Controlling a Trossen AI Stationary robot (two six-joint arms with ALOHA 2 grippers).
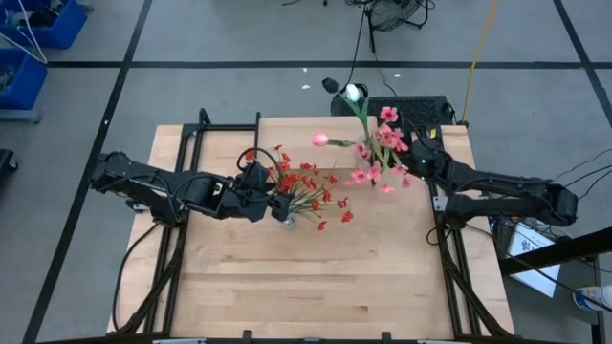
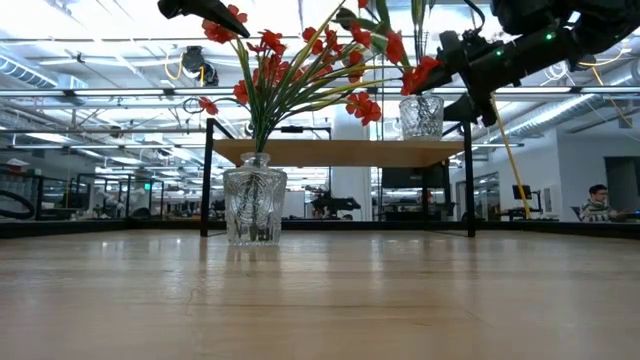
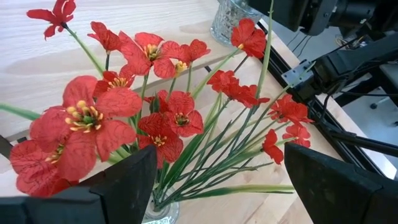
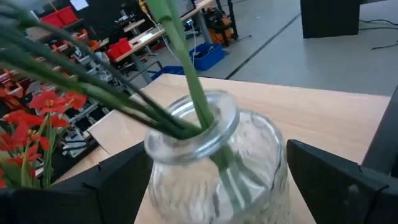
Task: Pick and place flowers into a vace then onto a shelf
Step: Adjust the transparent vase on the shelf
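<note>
A clear glass vase [image 2: 254, 205] stands on the table and holds a spray of red flowers [image 1: 308, 189] that fans out toward the right. My left gripper [image 3: 221, 168] is open above that vase, one finger on either side of the green stems, and touches nothing that I can see. A second glass vase [image 2: 422, 115] holds pink flowers [image 1: 382, 153], a white tulip bud [image 1: 352, 93] and a pink tulip bud [image 1: 320, 139]. It sits with its base on the shelf [image 2: 340, 152], near its right end. My right gripper [image 4: 217, 162] is around this vase. My right gripper has the second vase's body [image 4: 249, 155] between its two fingers [image 4: 118, 180], one against each side wall, just below the neck. The fingers come in level from the table's right side. The vase stands upright, base on the shelf, stems rising out of its mouth [image 4: 193, 127].
The shelf stands on thin black legs [image 2: 207, 180] along the table's far part. Black frame rails [image 1: 182, 239] run along both table sides, and a black box [image 1: 426, 107] sits at the far right corner. The near half of the tabletop [image 1: 316, 287] is bare wood. A person [image 2: 598, 203] sits far behind.
</note>
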